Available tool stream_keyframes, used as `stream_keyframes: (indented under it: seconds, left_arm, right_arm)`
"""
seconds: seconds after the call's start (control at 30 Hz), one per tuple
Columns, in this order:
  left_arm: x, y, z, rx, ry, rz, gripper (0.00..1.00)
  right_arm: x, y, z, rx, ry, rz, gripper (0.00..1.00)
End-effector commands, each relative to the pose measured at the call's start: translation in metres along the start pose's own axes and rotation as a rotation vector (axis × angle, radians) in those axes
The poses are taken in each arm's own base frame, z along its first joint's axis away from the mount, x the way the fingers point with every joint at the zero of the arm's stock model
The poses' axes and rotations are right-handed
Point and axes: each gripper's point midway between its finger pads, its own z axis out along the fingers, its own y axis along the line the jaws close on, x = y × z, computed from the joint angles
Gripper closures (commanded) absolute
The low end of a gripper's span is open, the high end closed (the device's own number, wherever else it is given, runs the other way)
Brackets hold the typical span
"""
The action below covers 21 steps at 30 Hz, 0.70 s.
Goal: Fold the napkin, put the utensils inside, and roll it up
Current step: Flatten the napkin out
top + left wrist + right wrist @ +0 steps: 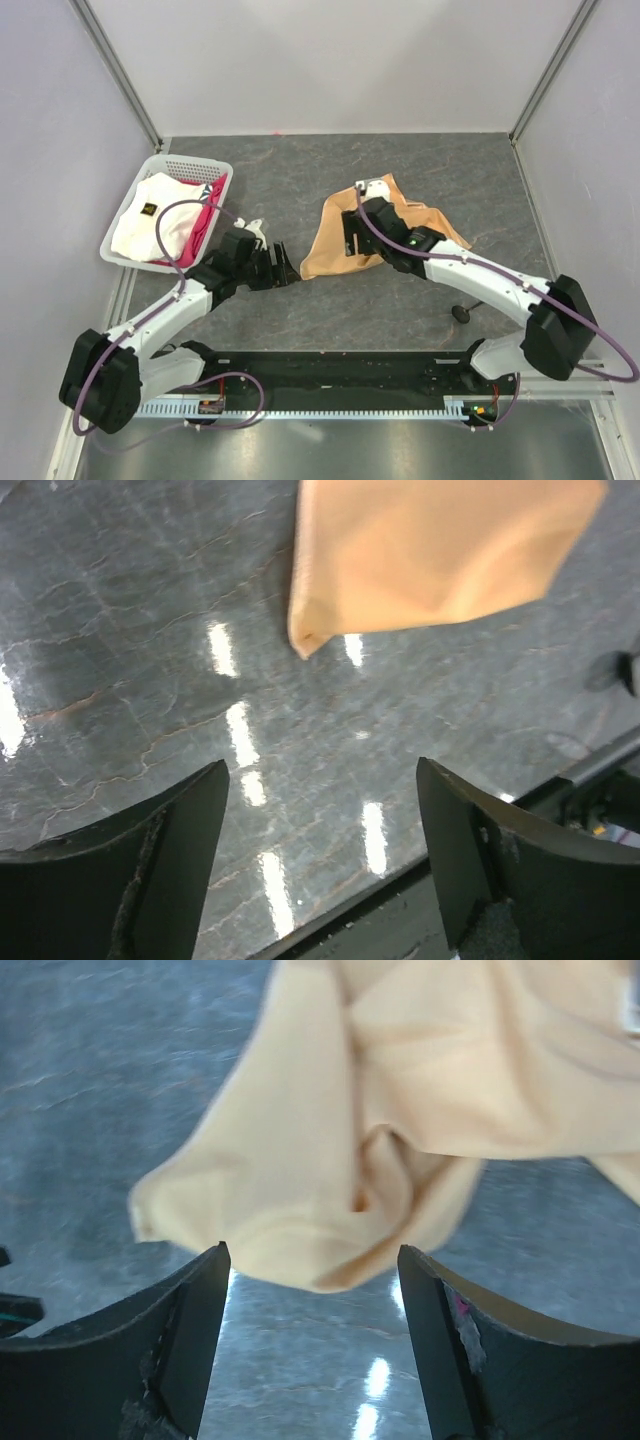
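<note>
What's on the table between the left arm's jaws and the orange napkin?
Nothing. In the left wrist view, only bare grey table with shiny light spots lies between the left gripper, its jaws open, and the corner of the napkin.

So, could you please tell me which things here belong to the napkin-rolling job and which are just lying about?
Job: large peach-tan cloth napkin, crumpled; small black spoon-like utensil, lying apart from it.
Lying about: white perforated plastic basket; white cloth with a dark mark and pink-red cloth inside it.

The napkin (322, 255) is plain peach-tan, the table (400, 170) veined dark grey, the basket (190, 163) white.
</note>
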Motion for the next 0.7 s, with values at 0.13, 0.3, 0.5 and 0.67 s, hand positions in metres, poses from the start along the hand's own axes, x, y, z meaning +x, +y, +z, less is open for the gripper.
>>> stream_keyframes:
  seconds: [0.13, 0.3, 0.5, 0.67]
  left_arm:
    - [-0.013, -0.005, 0.031, 0.041, -0.086, -0.07, 0.26]
    - [-0.012, 0.004, 0.047, 0.004, -0.087, -0.078, 0.31]
    - [-0.016, 0.005, 0.064, 0.021, -0.104, -0.056, 0.33]
    - [-0.011, 0.007, 0.08, 0.023, -0.081, -0.062, 0.32]
  right_arm:
    - [0.006, -0.058, -0.014, 0.098, -0.027, 0.122, 0.22]
    - [0.003, -0.062, -0.018, 0.097, -0.038, 0.132, 0.22]
    - [0.003, -0.059, -0.019, 0.079, -0.041, 0.138, 0.21]
    - [0.004, -0.059, -0.019, 0.074, -0.041, 0.14, 0.21]
